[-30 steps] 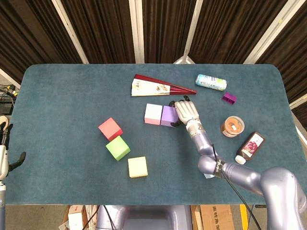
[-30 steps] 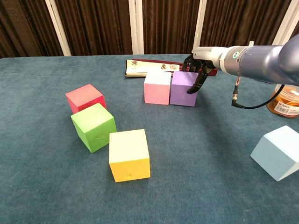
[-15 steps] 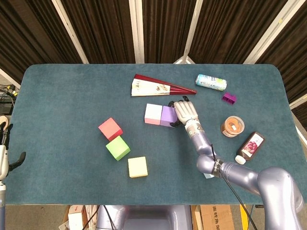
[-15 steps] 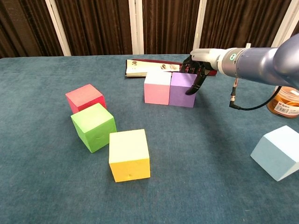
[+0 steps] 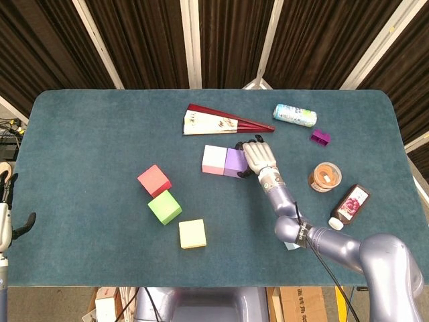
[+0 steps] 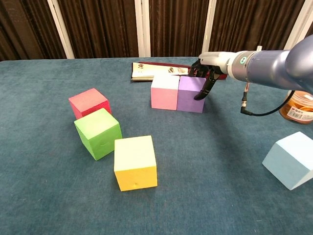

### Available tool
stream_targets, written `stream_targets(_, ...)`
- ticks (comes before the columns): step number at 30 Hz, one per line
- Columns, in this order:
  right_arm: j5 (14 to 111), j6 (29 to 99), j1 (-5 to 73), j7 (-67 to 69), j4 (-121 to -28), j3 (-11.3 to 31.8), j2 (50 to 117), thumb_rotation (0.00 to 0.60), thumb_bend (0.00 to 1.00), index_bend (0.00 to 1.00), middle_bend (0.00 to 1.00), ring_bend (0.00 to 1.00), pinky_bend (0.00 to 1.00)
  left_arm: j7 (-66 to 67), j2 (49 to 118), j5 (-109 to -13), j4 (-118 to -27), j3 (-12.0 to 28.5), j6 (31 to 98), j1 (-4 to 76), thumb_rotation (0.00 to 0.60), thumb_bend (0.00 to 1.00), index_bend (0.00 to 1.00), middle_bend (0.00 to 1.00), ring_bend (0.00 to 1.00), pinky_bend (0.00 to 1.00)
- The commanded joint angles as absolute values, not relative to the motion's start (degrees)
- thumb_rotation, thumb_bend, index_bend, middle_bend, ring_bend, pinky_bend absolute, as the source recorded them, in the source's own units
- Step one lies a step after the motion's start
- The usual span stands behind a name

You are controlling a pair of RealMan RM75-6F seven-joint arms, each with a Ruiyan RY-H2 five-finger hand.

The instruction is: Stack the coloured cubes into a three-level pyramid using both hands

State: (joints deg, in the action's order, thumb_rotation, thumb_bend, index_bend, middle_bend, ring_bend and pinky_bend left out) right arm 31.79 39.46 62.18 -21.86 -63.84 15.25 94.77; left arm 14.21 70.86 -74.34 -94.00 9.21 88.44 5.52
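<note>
Teal felt-like cloth covers the desk [image 5: 100, 127], seen from the head camera against dark brown curtains with pale uprights. On it lie a folded red fan [image 5: 221, 121] with a printed cream leaf, a pale blue can [image 5: 294, 115] on its side whose print is too small to read, a small purple clip [image 5: 320, 137], an orange-lidded jar [image 5: 326, 177] and a dark bottle [image 5: 350, 205] with a red pictured label, unreadable. The pink cube [image 5: 214, 159] and purple cube [image 5: 236, 162] touch side by side near the middle. The right hand [image 5: 260, 157] rests on the purple cube's right side, fingers curled over its top edge. Red cube [image 5: 154, 180], green cube [image 5: 164, 207] and yellow cube [image 5: 192, 233] run in a loose diagonal at lower left. The left hand [image 5: 5, 215] sits at the desk's left edge; its fingers stand open.

From the chest camera, the right hand [image 6: 205, 73] presses dark fingertips [image 6: 199, 94] against the purple cube [image 6: 191, 93], beside the pink cube [image 6: 164, 91]. A light blue cube [image 6: 292, 160] lies tilted at lower right. The jar [image 6: 299, 105] shows a white label, not legible.
</note>
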Motion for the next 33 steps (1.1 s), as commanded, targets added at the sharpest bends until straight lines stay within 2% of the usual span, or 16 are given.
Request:
stream_targets(1, 31.5, 39.5, 62.3, -22.1, -64.0, 15.2, 94.7, 0.6, 0.27, 0.34, 0.3, 0.18, 0.0, 14.2, 70.9, -74.4, -94.0, 9.2, 88.4, 5.5, 0.6, 0.36, 0.05, 0.0, 0.0, 0.0)
stream_targets(8, 30.7, 38.9, 62.4, -22.5, -64.8, 14.8, 94.1, 0.6, 0.27, 0.27, 0.22, 0.1, 0.0, 14.3, 70.9, -74.3, -94.0, 9.2, 88.4, 5.5, 0.6, 0.36, 0.05, 0.0, 0.0, 0.0)
stream_targets(17, 29.1, 38.5, 63.0, -23.2, -65.7, 14.4, 93.4, 0.6, 0.27, 0.12, 0.09, 0.01, 0.0, 14.4, 70.9, -74.3, -94.0, 9.2, 88.4, 5.5, 0.6, 0.36, 0.05, 0.0, 0.0, 0.0)
stream_targets(26, 26.5, 37.9, 64.0, -25.0, -67.2, 13.2, 92.0, 0.6, 0.27, 0.06, 0.05, 0.0, 0.0, 14.7, 71.0, -74.0, -94.1, 9.2, 88.2, 5.6, 0.6, 0.36, 0.05, 0.0, 0.0, 0.0)
stream_targets(33, 26.2, 39.6, 63.7, -24.5, -72.2, 13.6, 88.6, 0.6, 0.27, 0.03, 0.03, 0.0, 0.0, 14.3, 71.0, -74.3, -93.9, 9.2, 88.2, 5.7, 0.6, 0.36, 0.05, 0.0, 0.0, 0.0)
